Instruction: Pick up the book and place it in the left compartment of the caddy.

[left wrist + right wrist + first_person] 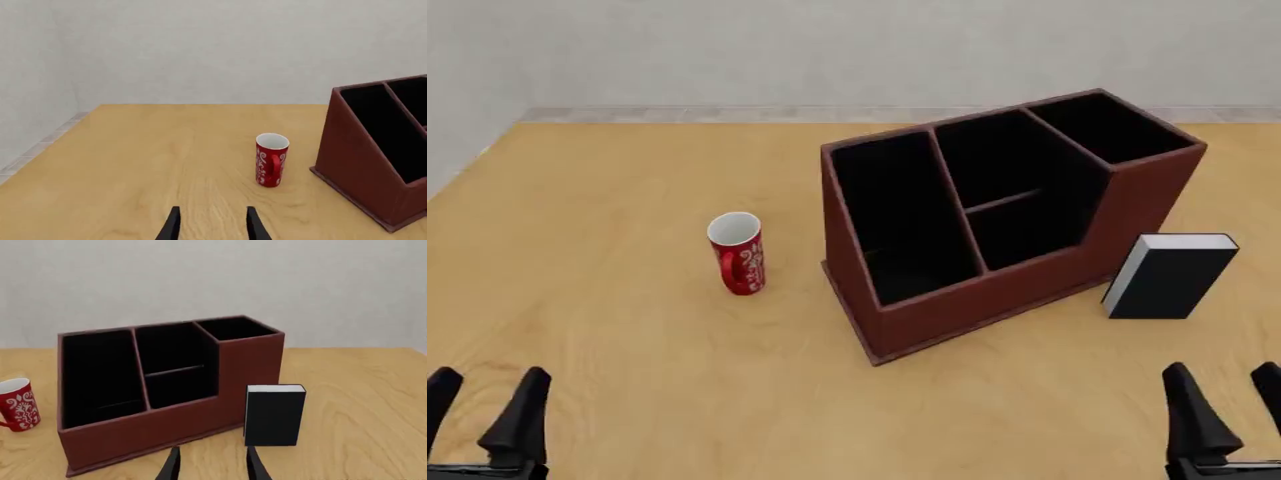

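the book [1165,277] is standing upright on the desk [614,330], on the right side of the front view, just beside the caddy [1001,290] at its tall right end, with its black cover facing the camera and its white page edges showing along the top. the caddy is sitting near the middle of the desk, turned at a slant, its black-lined slots open upward. the left compartment [897,215] is lying at the caddy's low, sloped end, the end nearest the red mug [738,253], and nothing is showing inside it. the mug is standing upright to the left of the caddy, apart from it, its handle turned toward the camera. the left pincer [481,415] is hovering low at the near left corner of the front view, well apart from the mug, its dark fingers spread with a clear gap and gripping nothing. the right pincer [1225,410] is hanging at the near right corner, nearer than the book and not touching it, its fingers likewise spread and empty. in the right wrist view the book [273,415] is standing just ahead of the spread fingertips [173,465], with the caddy [160,430] beside it.
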`<action>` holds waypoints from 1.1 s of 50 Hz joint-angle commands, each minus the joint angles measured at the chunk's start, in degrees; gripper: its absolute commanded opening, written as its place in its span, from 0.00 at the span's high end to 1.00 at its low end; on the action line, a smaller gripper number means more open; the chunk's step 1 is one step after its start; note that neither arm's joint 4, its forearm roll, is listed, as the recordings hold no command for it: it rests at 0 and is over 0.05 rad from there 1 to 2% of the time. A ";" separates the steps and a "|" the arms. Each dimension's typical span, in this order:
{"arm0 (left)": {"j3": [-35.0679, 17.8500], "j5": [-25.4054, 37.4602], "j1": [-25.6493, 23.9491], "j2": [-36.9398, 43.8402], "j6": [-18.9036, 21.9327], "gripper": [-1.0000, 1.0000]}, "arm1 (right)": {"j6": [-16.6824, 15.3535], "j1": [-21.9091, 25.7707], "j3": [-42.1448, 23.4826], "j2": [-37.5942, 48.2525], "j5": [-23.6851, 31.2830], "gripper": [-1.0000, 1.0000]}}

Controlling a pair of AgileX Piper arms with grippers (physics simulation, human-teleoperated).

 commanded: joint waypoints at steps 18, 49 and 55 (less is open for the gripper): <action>-0.17 -0.07 0.00 0.28 0.00 0.00 | -2.01 0.92 1.31 0.44 -0.31 0.00; -0.17 -0.07 0.00 0.28 0.00 0.00 | -22.69 2.37 -15.32 9.16 14.86 0.00; -0.17 -0.07 0.00 0.28 0.00 0.00 | -26.06 3.52 -17.33 11.74 16.48 0.00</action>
